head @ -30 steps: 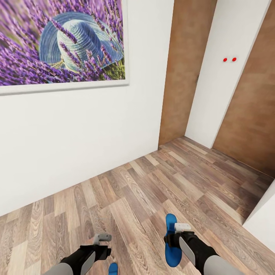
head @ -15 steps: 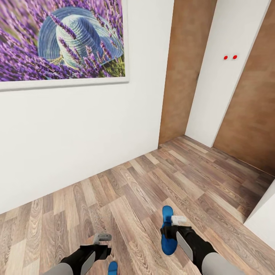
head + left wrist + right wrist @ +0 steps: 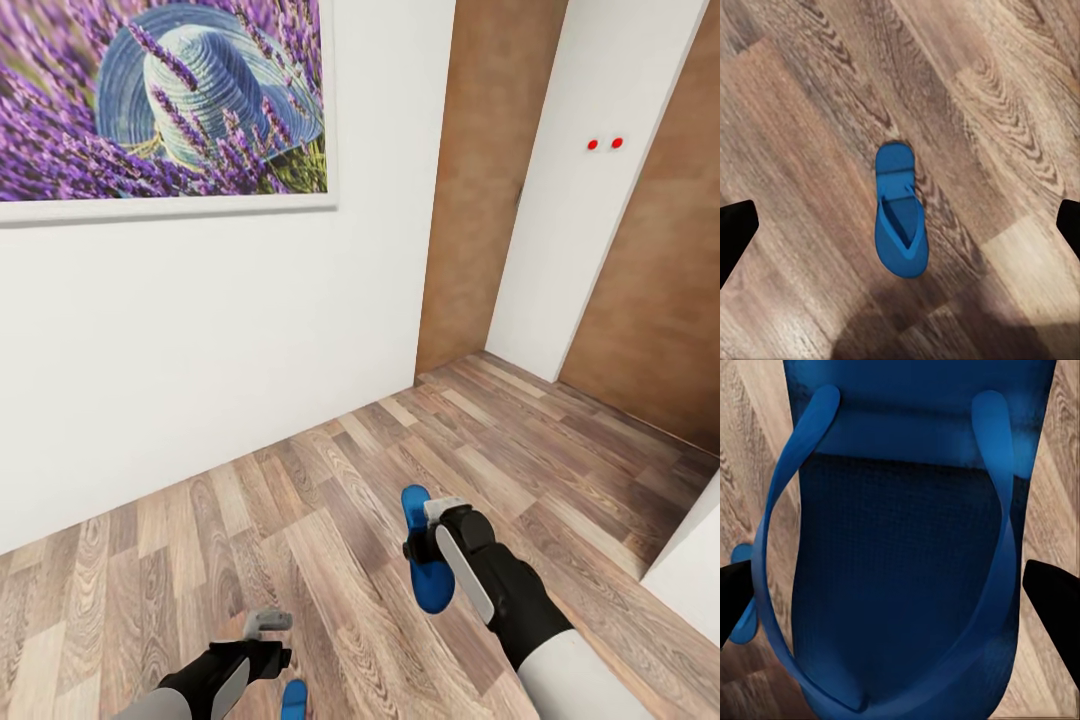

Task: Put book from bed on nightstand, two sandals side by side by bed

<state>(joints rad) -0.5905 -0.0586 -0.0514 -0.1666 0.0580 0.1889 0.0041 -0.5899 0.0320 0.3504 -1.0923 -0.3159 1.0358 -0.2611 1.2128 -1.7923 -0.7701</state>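
The right gripper [image 3: 428, 545] is clenched on a blue sandal [image 3: 424, 553], carried above the wood-plank floor [image 3: 330, 520]; its far side is hidden by the arm. The left gripper [image 3: 268, 640] hangs released over the second sandal [image 3: 899, 222], lying flat on the floor and cut off at the head view's bottom edge

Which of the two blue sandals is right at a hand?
The sandal at the right hand, filling its wrist view. The other sandal lies flat on the floor, well below the left hand.
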